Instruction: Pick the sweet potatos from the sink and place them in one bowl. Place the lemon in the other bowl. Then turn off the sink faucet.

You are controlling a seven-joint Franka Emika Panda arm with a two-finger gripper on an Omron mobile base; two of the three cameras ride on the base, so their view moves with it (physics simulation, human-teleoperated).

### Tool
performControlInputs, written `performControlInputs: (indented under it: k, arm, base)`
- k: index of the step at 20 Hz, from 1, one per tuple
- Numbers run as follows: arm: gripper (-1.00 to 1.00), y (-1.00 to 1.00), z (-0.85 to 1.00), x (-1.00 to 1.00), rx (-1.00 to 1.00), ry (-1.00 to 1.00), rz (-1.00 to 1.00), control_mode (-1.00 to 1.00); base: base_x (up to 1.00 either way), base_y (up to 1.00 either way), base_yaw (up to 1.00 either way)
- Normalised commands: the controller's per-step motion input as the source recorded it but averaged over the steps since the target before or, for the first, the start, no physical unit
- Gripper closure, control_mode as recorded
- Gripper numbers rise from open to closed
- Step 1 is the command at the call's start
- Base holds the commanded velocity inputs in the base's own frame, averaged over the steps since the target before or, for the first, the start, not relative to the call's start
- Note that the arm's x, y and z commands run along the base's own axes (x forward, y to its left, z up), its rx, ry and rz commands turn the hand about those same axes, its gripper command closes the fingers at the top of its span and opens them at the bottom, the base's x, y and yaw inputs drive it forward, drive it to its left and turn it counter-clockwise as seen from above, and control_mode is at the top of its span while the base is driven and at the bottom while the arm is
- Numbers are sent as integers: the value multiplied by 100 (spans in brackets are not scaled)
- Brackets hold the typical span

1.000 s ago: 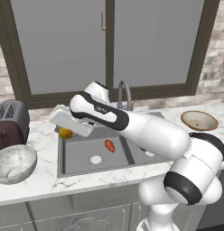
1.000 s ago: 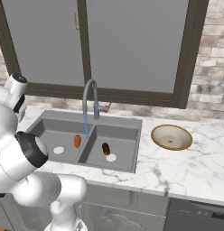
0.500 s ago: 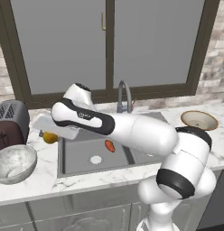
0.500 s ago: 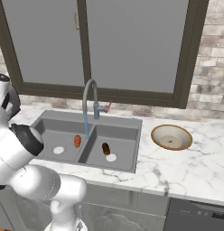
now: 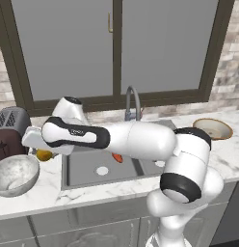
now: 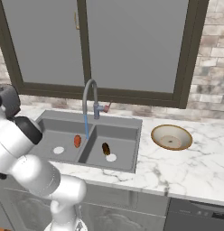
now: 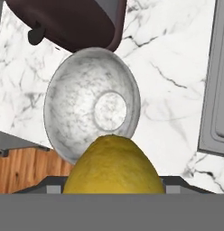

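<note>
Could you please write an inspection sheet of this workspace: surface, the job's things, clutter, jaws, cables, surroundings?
Surface: white marble counter around a grey double-basin sink.
Job's things: lemon held in the gripper, near the marbled bowl, which is empty; orange sweet potato in one basin, dark sweet potato in the other; tan bowl empty; faucet running.
Clutter: dark toaster behind the marbled bowl.
Jaws: shut on the lemon.
Cables: nothing seen.
Surroundings: dark-framed window, brick wall, cabinets below.
</note>
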Motion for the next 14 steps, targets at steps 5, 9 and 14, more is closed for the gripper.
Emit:
performControlInputs:
  k: [5,9,14]
  arm:
    - [100,24,-25,0,-2,0,0,-100]
    - [100,21,-27,0,-8,0,0,-100]
    - [100,20,-11,0,-6,-2,0,-100]
  base:
    - [0,0,0]
    - [0,0,0]
    - [0,0,0]
